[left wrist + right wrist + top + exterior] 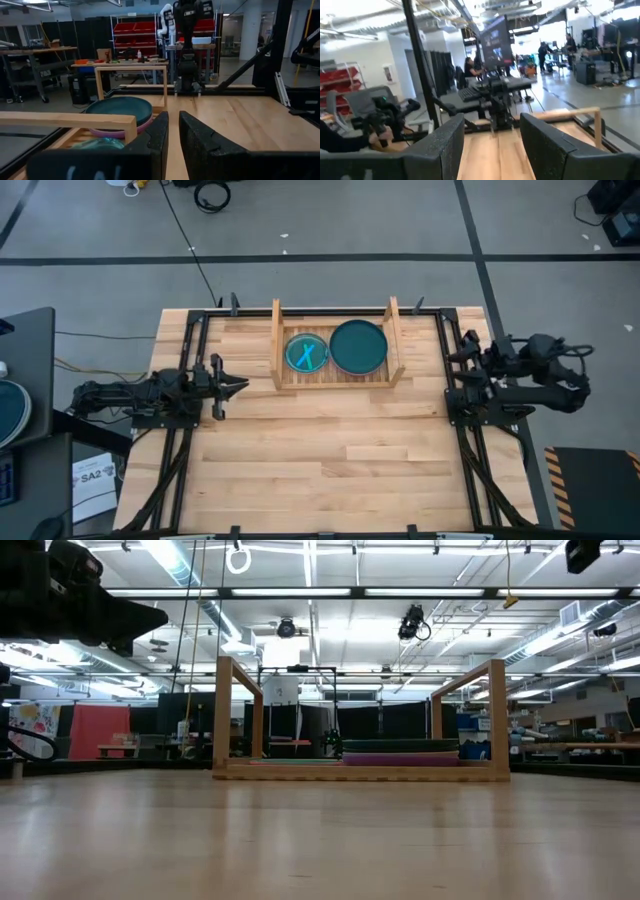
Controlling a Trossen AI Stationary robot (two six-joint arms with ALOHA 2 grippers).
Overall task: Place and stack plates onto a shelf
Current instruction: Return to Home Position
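The shelf (338,352), a low rack of pale slats with two upright side boards, stands at the table's far middle. On its slats lie a translucent cyan plate (306,354) on the left and a dark teal plate (358,346) on the right. The teal plate (120,107) tops a stack that includes a pink plate (116,133). My left gripper (238,387) waits at the table's left edge, open a crack and holding nothing, pointing level toward the shelf. At the table's right edge my right gripper (492,142) stands open and touches nothing.
Dark metal frame rails (186,360) run along the table's left and right sides under each arm. Bare wooden tabletop (330,450) stretches from the shelf to the near edge. People (470,67) stand in the room beyond the table.
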